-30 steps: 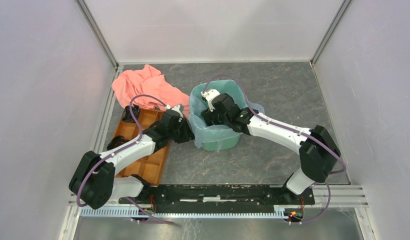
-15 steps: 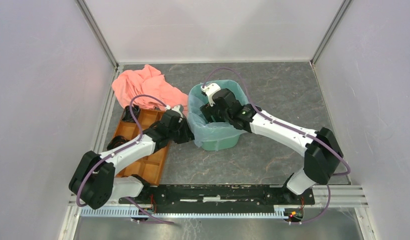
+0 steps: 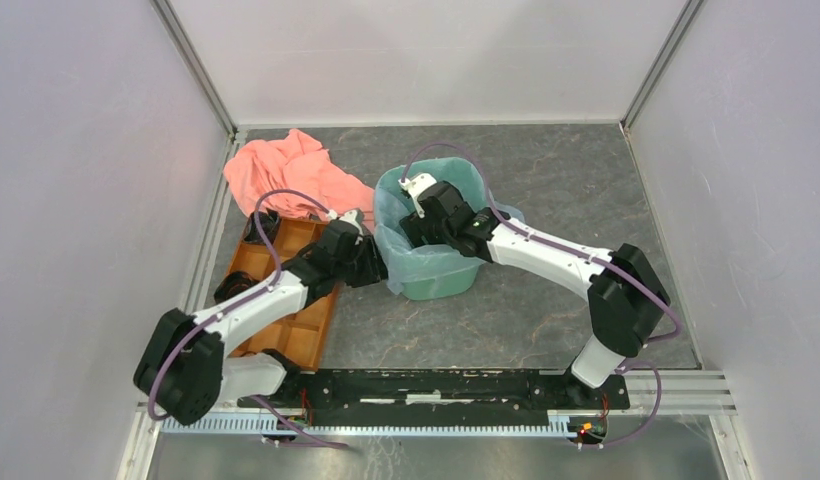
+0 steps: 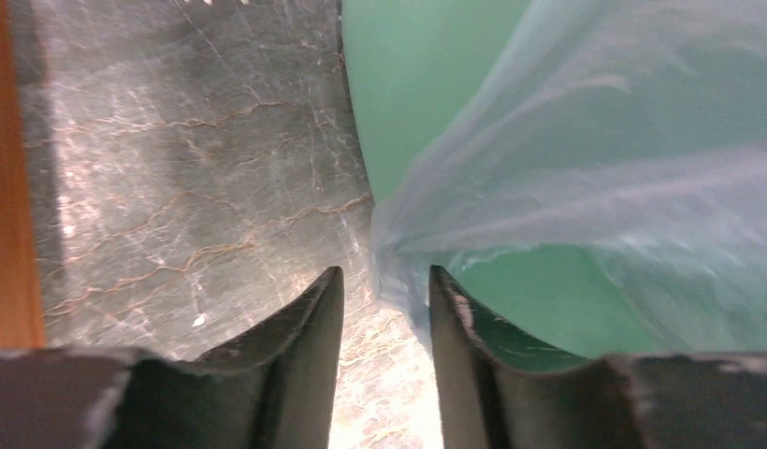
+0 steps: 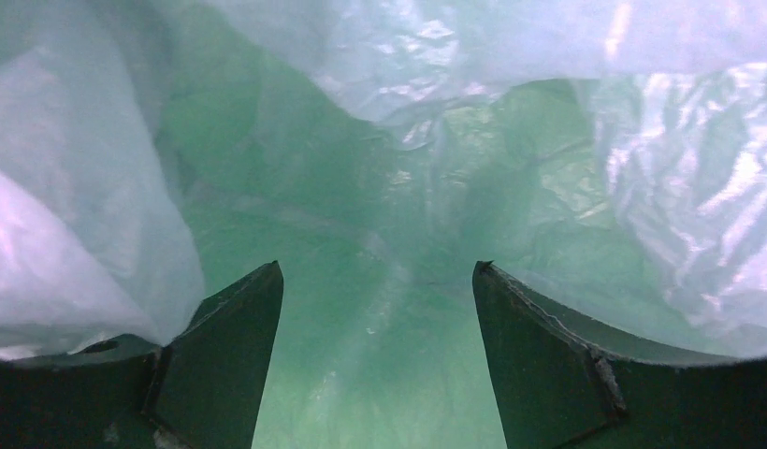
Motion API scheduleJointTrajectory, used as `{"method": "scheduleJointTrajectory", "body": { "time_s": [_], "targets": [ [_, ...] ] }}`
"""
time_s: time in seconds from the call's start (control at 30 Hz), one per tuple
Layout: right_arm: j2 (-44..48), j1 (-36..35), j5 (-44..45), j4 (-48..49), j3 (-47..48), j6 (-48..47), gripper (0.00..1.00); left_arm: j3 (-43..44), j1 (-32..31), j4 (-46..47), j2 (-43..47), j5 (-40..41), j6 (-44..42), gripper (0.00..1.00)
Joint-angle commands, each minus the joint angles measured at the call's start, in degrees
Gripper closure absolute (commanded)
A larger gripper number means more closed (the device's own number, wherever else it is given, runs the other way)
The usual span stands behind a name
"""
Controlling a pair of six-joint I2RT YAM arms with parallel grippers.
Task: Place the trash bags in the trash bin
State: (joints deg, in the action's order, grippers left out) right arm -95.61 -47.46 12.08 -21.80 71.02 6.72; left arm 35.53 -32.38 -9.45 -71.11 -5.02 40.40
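Bag (image 3: 394,245) lines the bin (image 3: 436,285), draped over its rim.
Right gripper (image 5: 375,281) gapes empty inside, plastic close all round; left gripper (image 4: 384,299), narrowly parted between tray (image 3: 304,345) and bin wall, straddles the bag's hanging edge, unclamped.

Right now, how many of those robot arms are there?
2. The left arm reaches past the orange tray to the trash bin's left side; the right arm dips into the bin, inside the pale blue bag. None looks hidden.
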Motion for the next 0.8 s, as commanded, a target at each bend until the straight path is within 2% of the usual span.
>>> {"method": "scheduleJointTrajectory", "body": {
  "time_s": [0.0,0.07,0.27,0.43,0.63,0.77],
  "targets": [
    [-2.6,1.4,5.4,0.8,-0.6,0.8,0.18,0.2,-0.2,-1.6,7.6,6.1,0.9,0.48],
    [-2.3,1.9,7.2,0.7,-1.2,1.2,0.17,-1.1,-0.2,-3.6,12.1,9.3,1.7,0.39],
    [-1.8,5.0,11.5,-0.2,-1.6,3.6,0.17,-0.8,-0.2,-12.2,27.3,17.3,2.7,0.21],
    [-1.6,8.7,15.0,-1.6,-1.5,4.6,0.17,2.8,-0.2,-15.6,37.5,22.1,0.0,0.18],
    [-2.3,14.8,18.9,-3.6,1.4,3.9,0.16,7.8,-0.2,-17.7,38.7,23.6,-3.2,0.18],
    [-4.3,20.2,22.6,-5.3,7.2,2.0,0.16,8.6,-0.2,-17.8,38.8,22.2,-4.1,0.18]
  ]
}}
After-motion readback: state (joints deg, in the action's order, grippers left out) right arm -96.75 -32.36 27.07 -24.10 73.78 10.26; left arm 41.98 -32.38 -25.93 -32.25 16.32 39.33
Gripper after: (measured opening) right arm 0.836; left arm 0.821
